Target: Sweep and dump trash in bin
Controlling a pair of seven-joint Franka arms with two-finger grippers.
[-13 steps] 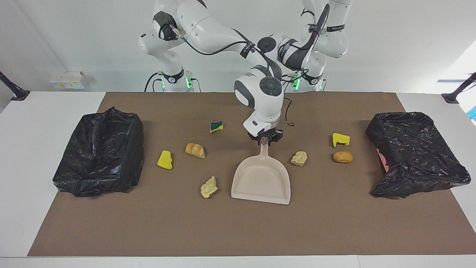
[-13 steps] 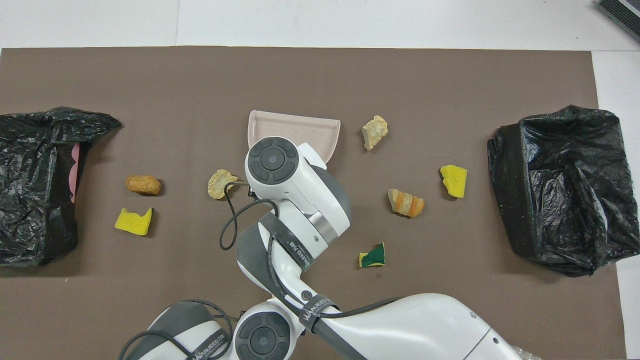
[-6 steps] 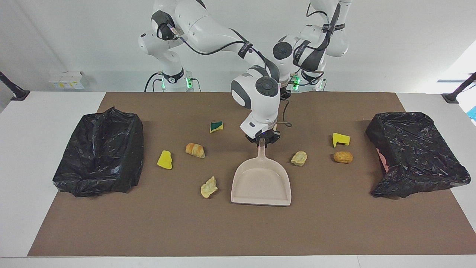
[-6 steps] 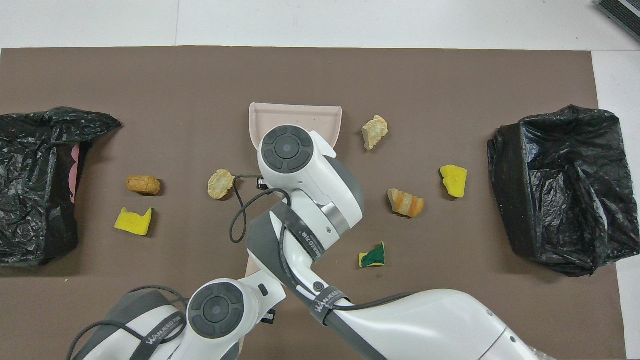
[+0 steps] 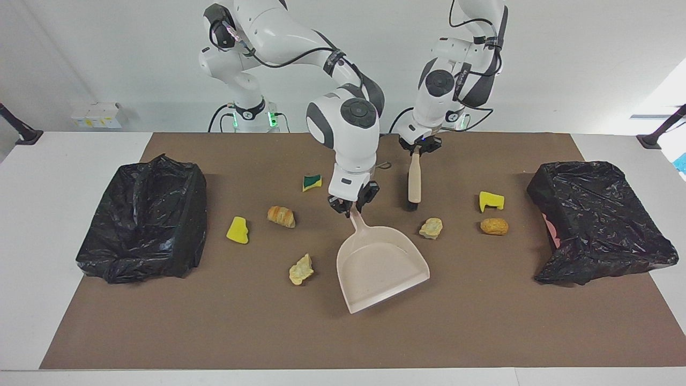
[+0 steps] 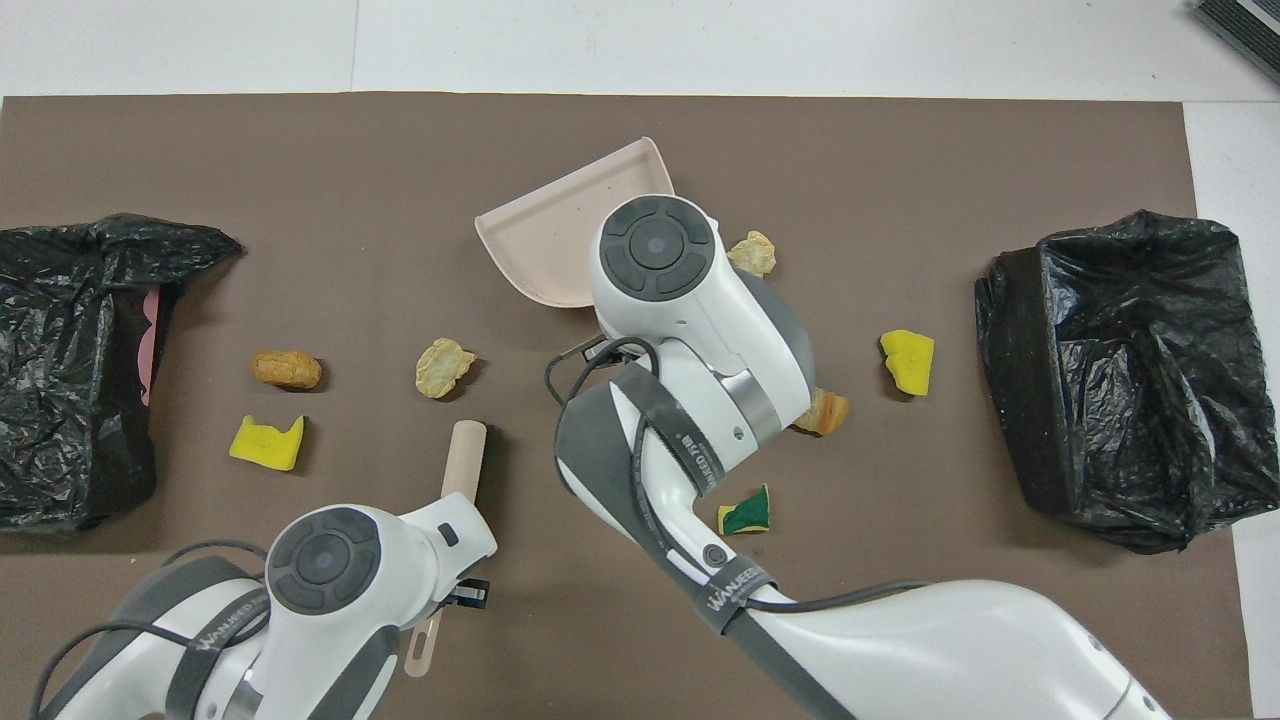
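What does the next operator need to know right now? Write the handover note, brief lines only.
Right gripper: shut on the dustpan handle, pan on the mat mid-table.
Left gripper: shut on the brush, bristles down near the mat.
Trash: all seven bits loose on the mat, e.g. rocky chunk beside the pan, green-and-yellow sponge nearer the robots.
Done: both tools picked up.
Left: sweep the bits into the pan, dump into a bin.

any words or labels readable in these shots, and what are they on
"WANJEED" on the grey strap around the right arm, overhead view.
"WANJEED" on the strap around the left arm, partly hidden.
A second strap on the right arm carries print that is too small to read.
Nothing readable on the dustpan, brush or bin bags.
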